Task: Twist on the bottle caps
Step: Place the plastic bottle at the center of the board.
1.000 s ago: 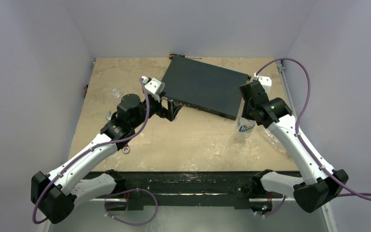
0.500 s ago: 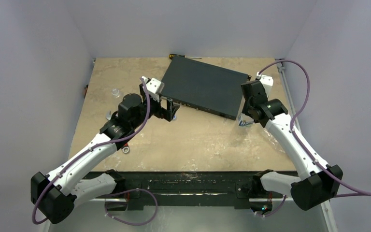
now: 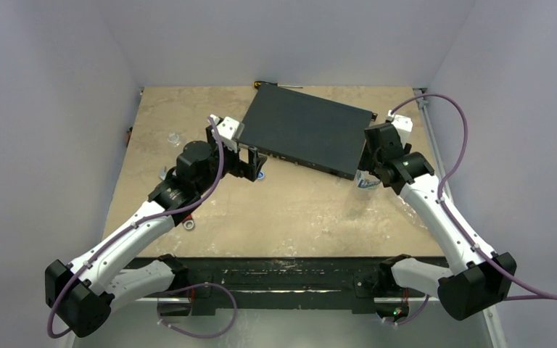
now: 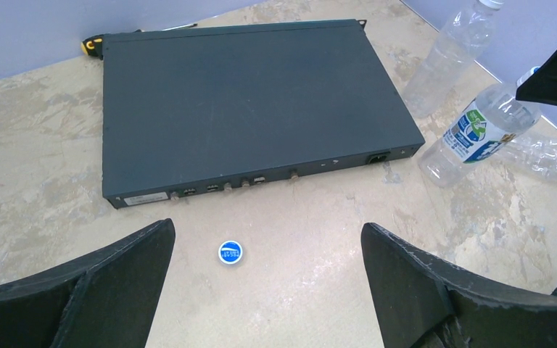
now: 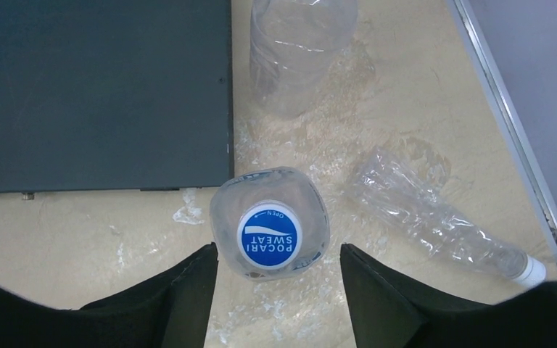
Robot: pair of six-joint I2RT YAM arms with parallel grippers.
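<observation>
your left gripper [image 4: 267, 225] stands wide open and holds nothing. a loose blue cap [image 4: 230, 252] lies on the table [image 4: 442, 239] between its fingers, just in front of the black box [image 4: 246, 109]. your right gripper [image 5: 278, 246] is open too, straddling an upright bottle [image 5: 312, 210] with a second cap [image 5: 269, 235] on its neck. its fingers seem just clear of the bottle's sides.

Seeing the box [image 4: 246, 109] filling the upper centre, a cap [image 4: 230, 252] lying just below it, a bottle [image 4: 479, 134] standing at right.
</observation>
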